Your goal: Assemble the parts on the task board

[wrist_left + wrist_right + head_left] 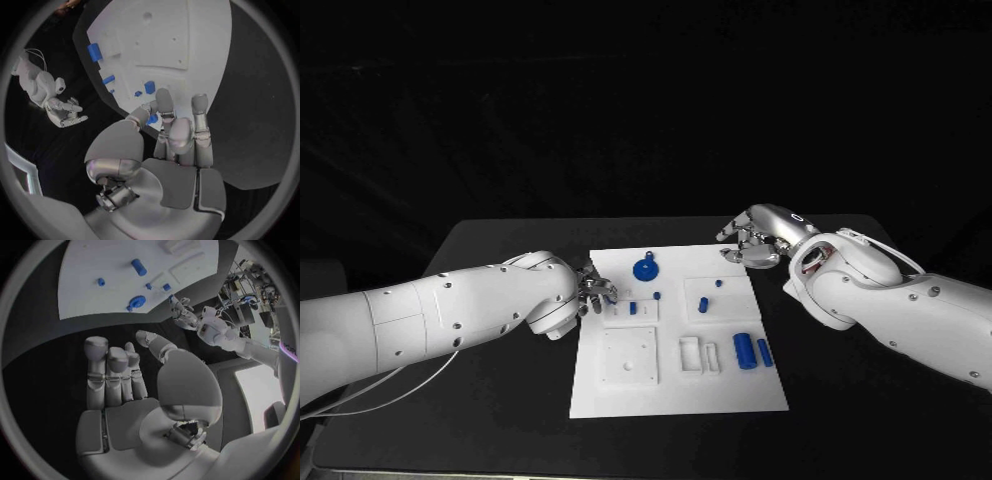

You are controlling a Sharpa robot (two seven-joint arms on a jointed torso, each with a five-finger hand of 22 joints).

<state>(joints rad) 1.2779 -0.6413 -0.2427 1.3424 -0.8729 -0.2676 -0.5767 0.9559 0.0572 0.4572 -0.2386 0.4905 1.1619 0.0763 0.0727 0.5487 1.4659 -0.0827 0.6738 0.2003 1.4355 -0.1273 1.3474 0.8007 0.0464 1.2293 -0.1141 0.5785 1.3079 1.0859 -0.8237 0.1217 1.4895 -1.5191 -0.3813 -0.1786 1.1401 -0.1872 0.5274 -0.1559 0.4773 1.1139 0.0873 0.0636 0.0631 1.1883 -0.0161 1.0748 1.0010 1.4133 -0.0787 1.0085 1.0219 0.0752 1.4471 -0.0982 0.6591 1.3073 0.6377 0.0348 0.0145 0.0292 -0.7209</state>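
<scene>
The white task board (678,385) lies mid-table. On it are a round blue knob (646,268), small blue pegs (633,308) (704,302) and two blue cylinders (744,350) lying at its right side. My left hand (596,289) is at the board's left edge, its fingers (199,111) closed on a small blue peg (152,119) that shows between thumb and finger. My right hand (756,238) hovers off the board's far right corner, with its fingers (109,370) loosely bent and nothing in them.
Raised white blocks and recesses (629,357) (697,352) cover the board's near half. Black table (502,250) surrounds the board on all sides. The right wrist view shows the board (100,300) with the knob (136,302) ahead of the palm.
</scene>
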